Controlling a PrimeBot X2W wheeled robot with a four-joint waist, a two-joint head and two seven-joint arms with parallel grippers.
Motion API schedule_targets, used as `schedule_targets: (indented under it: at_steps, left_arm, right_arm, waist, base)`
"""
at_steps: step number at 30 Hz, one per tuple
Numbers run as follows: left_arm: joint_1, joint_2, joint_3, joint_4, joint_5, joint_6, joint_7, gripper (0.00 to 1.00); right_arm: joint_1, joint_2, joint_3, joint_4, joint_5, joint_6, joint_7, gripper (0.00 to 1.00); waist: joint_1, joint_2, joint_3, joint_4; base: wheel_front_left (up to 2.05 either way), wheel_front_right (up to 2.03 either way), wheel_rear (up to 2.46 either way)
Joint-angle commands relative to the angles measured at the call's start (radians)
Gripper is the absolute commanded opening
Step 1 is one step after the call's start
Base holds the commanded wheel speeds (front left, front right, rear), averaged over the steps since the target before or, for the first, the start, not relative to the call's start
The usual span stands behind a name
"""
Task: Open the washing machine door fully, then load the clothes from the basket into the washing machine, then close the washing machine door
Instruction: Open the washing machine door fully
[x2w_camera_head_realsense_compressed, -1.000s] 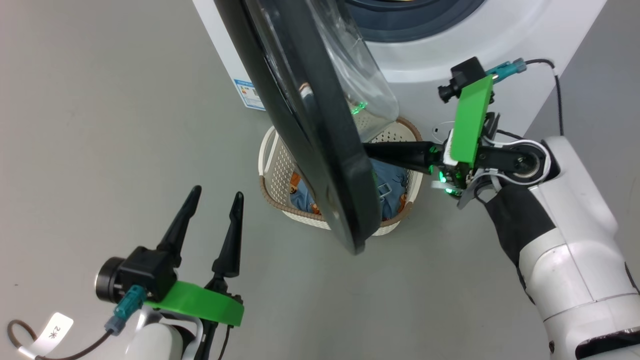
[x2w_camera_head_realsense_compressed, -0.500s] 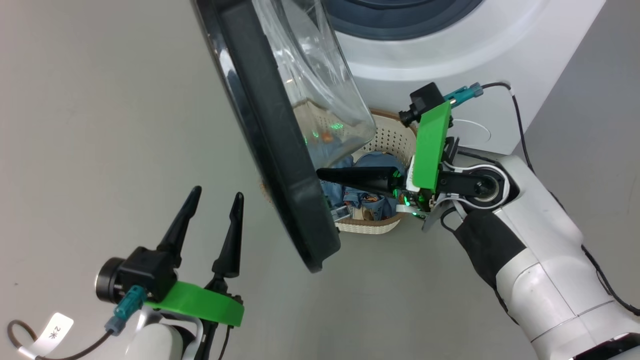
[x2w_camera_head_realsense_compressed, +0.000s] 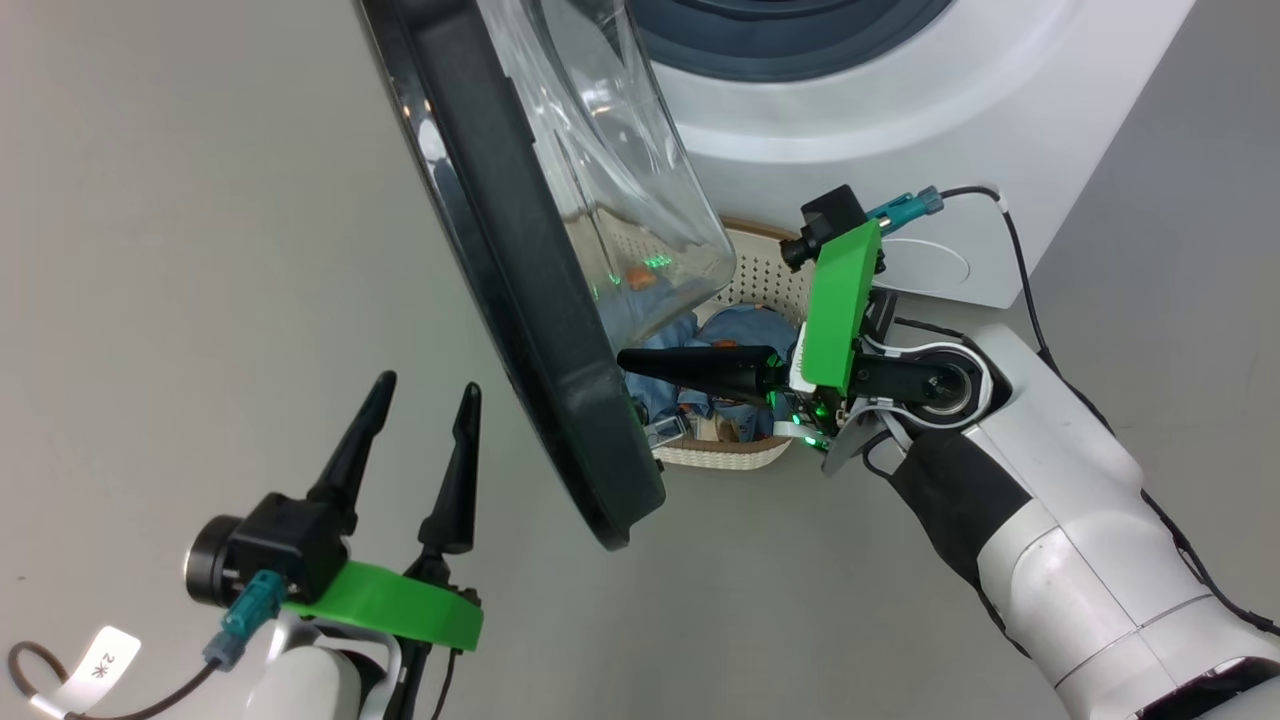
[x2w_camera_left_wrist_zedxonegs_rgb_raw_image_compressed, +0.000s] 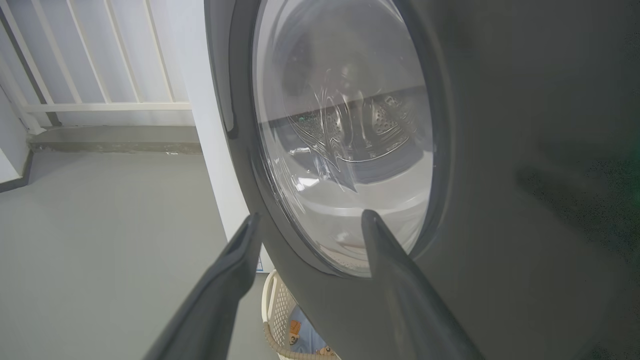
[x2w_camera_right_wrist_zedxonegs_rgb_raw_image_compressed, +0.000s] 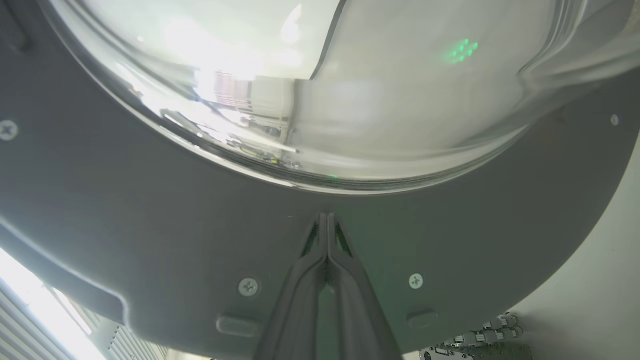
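Observation:
The washing machine door (x2w_camera_head_realsense_compressed: 520, 290), black-ringed with a clear glass bowl, stands partly swung out from the white washing machine (x2w_camera_head_realsense_compressed: 880, 90). My right gripper (x2w_camera_head_realsense_compressed: 625, 362) is shut, its tips pressed against the door's inner face (x2w_camera_right_wrist_zedxonegs_rgb_raw_image_compressed: 150, 200), just below the glass bowl (x2w_camera_right_wrist_zedxonegs_rgb_raw_image_compressed: 320, 90). Behind the door sits the cream basket (x2w_camera_head_realsense_compressed: 720, 455) holding the light blue clothes (x2w_camera_head_realsense_compressed: 740, 325). My left gripper (x2w_camera_head_realsense_compressed: 418, 400) hangs open and empty at the lower left, apart from the door. In the left wrist view its fingers (x2w_camera_left_wrist_zedxonegs_rgb_raw_image_compressed: 220, 290) frame the door's outer glass (x2w_camera_left_wrist_zedxonegs_rgb_raw_image_compressed: 345, 135).
Grey floor (x2w_camera_head_realsense_compressed: 200, 250) spreads to the left of the machine and in front of it. A white railing (x2w_camera_left_wrist_zedxonegs_rgb_raw_image_compressed: 100, 55) and a step lie beyond the machine's side. A round service cap (x2w_camera_head_realsense_compressed: 930, 265) sits low on the machine front.
The right gripper has pushed leftward against the door's inner face, and the door has swung further open to the left. The basket shows more on the right. The left gripper stayed still.

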Motion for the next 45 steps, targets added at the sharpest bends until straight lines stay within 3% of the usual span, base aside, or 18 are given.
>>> schedule_targets:
  at_steps: [1, 7, 20, 22, 23, 24, 25, 35, 45]
  left_arm:
    - [-0.001, 0.025, 0.039, -0.023, -0.002, 0.007, -0.006, 1.0]
    - [0.003, 0.025, 0.057, -0.013, 0.01, 0.003, -0.006, 1.0]
    - [0.033, 0.025, 0.109, -0.008, 0.042, -0.014, -0.006, 1.0]
    - [0.035, 0.025, 0.116, -0.011, 0.042, -0.015, -0.006, 1.0]
    - [0.037, 0.025, 0.12, -0.011, 0.045, -0.017, -0.006, 1.0]
    - [0.038, 0.025, 0.123, -0.012, 0.046, -0.018, -0.006, 1.0]
    - [0.039, 0.025, 0.125, -0.012, 0.047, -0.019, -0.006, 1.0]
    - [0.038, 0.025, 0.134, -0.017, 0.045, -0.023, -0.006, 1.0]
    - [0.041, 0.025, 0.136, -0.015, 0.046, -0.022, -0.006, 1.0]
  right_arm:
    - [-0.017, 0.035, 0.011, -0.024, 0.01, 0.002, -0.009, 0.0]
    - [-0.001, 0.009, -0.005, -0.037, 0.04, 0.002, -0.049, 0.0]
    - [0.109, -0.109, -0.032, -0.166, 0.128, 0.002, -0.191, 0.0]
    - [0.126, -0.133, -0.029, -0.185, 0.138, 0.002, -0.226, 0.31]
    - [0.141, -0.158, -0.022, -0.208, 0.142, 0.002, -0.265, 0.63]
    - [0.149, -0.17, -0.019, -0.222, 0.142, 0.002, -0.287, 0.88]
    - [0.156, -0.182, -0.017, -0.236, 0.142, 0.002, -0.31, 1.0]
    - [0.225, -0.284, -0.017, -0.385, 0.104, 0.002, -0.564, 1.0]
    - [0.309, -0.364, -0.031, -0.508, -0.075, 0.002, -0.834, 1.0]
  waist:
    - [0.0, -0.0001, -0.003, -0.003]
    - [0.0, -0.0001, -0.027, -0.018]
    - [0.0, -0.0001, -0.089, -0.08]
    - [0.0, -0.0001, -0.095, -0.092]
    - [0.0, -0.0001, -0.099, -0.103]
    - [0.0, -0.0001, -0.101, -0.109]
    - [0.0, -0.0001, -0.103, -0.114]
    - [0.0, -0.0001, -0.108, -0.153]
    - [0.0, -0.0001, -0.112, -0.167]
  base:
    - [0.0, 0.0, 0.0]
    - [0.0, 0.0, 0.0]
    - [0.0, 0.0, 0.0]
    - [0.0, 0.0, 0.0]
    - [0.0, 0.0, 0.0]
    - [0.0, 0.0, 0.0]
    - [0.0, 0.0, 0.0]
    - [0.0, 0.0, 0.0]
    - [0.0, 0.0, 0.0]
